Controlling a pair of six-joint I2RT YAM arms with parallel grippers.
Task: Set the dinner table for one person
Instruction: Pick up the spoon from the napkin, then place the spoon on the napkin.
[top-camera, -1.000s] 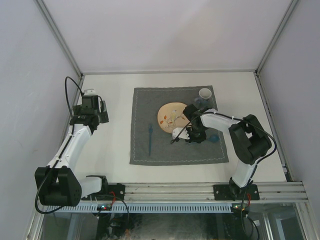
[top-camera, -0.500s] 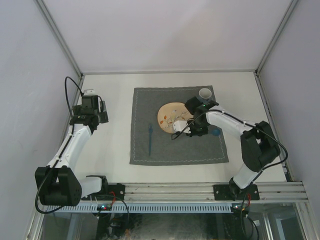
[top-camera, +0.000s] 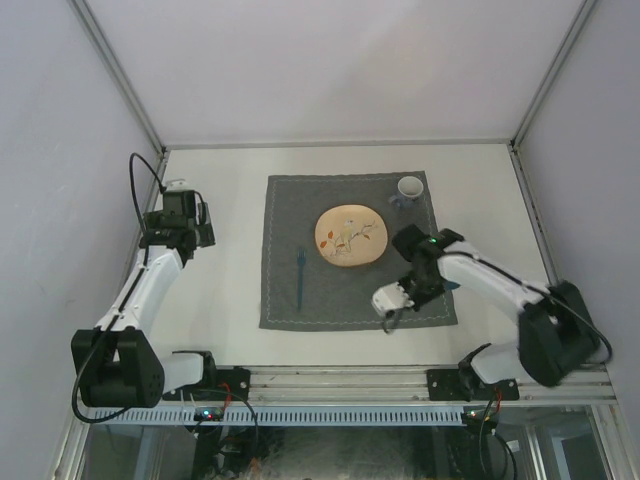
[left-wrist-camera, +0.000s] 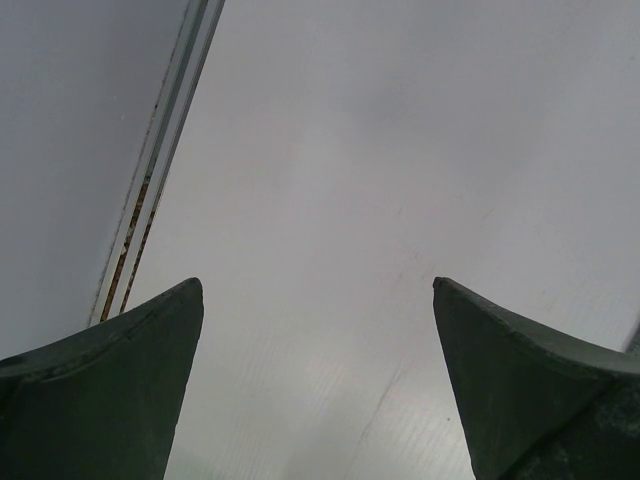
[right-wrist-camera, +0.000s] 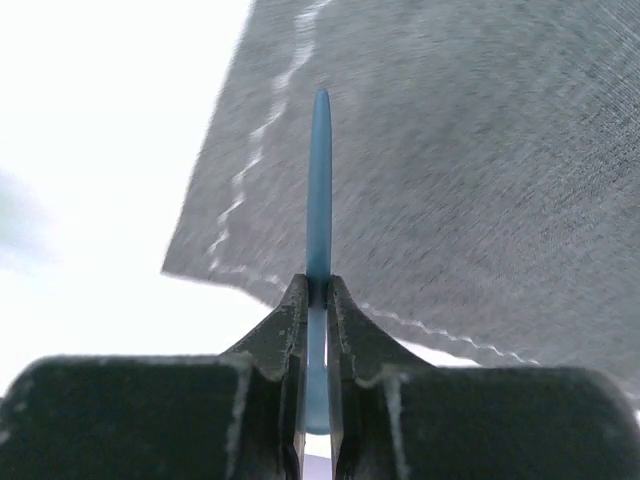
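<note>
We judge the step in hand to be laying a utensil. The right gripper (right-wrist-camera: 318, 290) is clenched on a slim blue plastic utensil (right-wrist-camera: 320, 170), seen edge-on, over the lower right corner of the square dark grey stitched cloth (top-camera: 330, 295), which lies mid-frame on the large flat off-white dinner table (top-camera: 490, 190). Next the utensil should go down flat to the right of the round tan patterned plate (top-camera: 350, 237), parallel to the blue plastic fork (top-camera: 299, 277), and be let go. The left gripper (left-wrist-camera: 318, 290) hangs spread and empty at the table's left edge.

placemat (right-wrist-camera: 480, 150): woven grey cloth (white stitched hem) | blue utensil (right-wrist-camera: 320, 180): smooth plastic | dinner table (top-camera: 225, 180): matt off-white
</note>
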